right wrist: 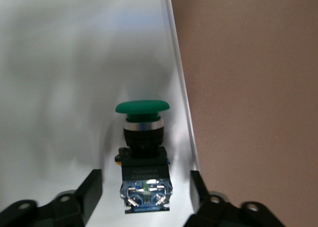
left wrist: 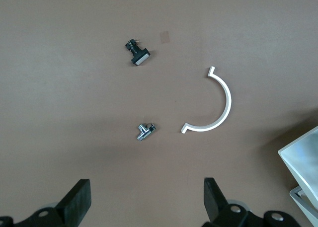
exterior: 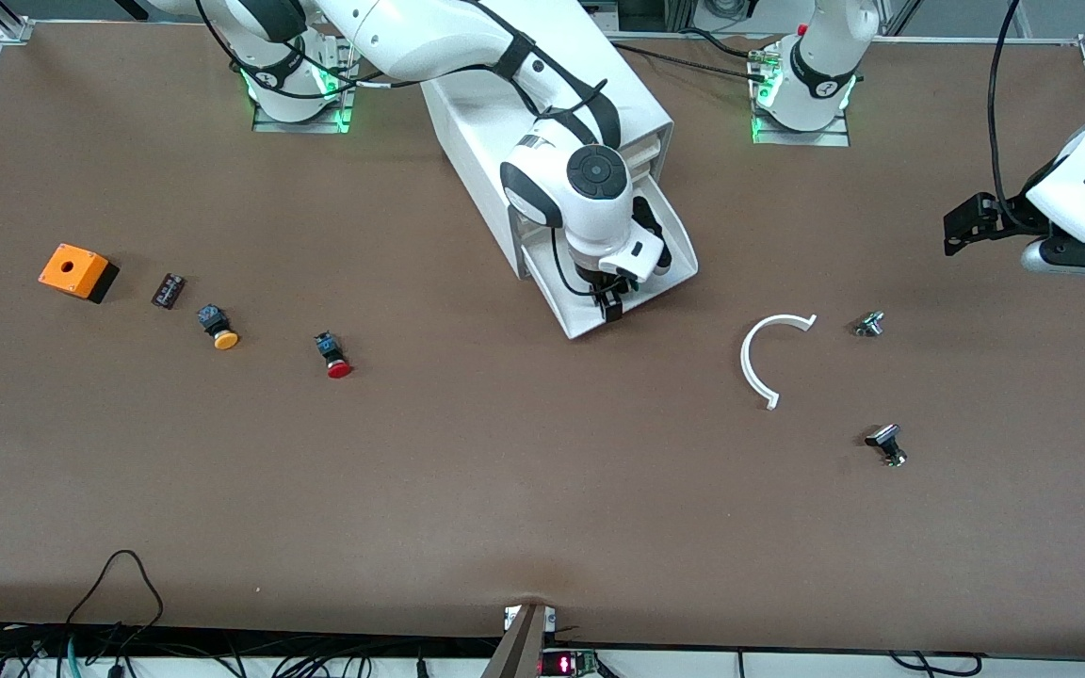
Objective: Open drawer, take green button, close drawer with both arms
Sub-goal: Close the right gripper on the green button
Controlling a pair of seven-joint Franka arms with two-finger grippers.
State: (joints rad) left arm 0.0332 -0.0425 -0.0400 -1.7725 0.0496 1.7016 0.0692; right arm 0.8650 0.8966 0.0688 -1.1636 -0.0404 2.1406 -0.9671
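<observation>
Over the pulled-out drawer [exterior: 679, 268] of the cabinet [exterior: 495, 141], the right gripper [exterior: 610, 303] is lowered, its fingers [right wrist: 89, 189] spread wide on either side of the button [right wrist: 143, 155], which lies on the drawer floor beside the side wall, ungrasped. Over the left arm's end of the table [exterior: 505, 490], the left gripper [left wrist: 146, 199] is held aloft with fingers wide, empty, above a white arc [left wrist: 213, 105] and two small metal parts [left wrist: 145, 131].
</observation>
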